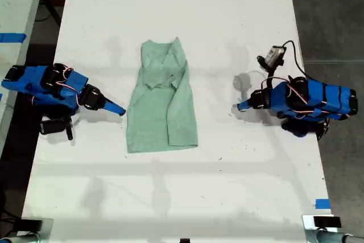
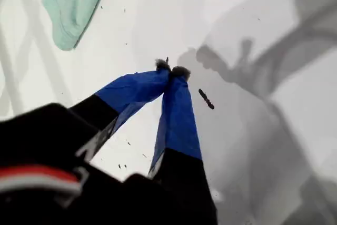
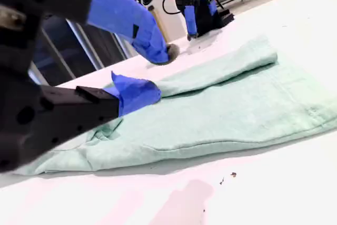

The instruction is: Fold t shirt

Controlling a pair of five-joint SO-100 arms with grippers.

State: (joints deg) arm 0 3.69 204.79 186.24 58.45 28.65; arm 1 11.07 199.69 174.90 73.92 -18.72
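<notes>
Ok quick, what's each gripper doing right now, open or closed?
My first gripper: closed, empty.
My second gripper: open, empty, beside the t shirt.

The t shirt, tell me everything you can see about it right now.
The t shirt is pale mint-green soft fabric, lying flat on the white table, neck toward the exterior view's top. Both sides look folded inward into a narrow strip, one sleeve lying down its front. No gripper touches it; one arm sits on either side.

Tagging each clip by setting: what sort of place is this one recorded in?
Most likely a robotics lab or workshop bench. A long white table carries two small blue arms facing a t shirt, blue tape markers sit at its edge, and the floor beside it is bare and dark. Nothing domestic shows.
</notes>
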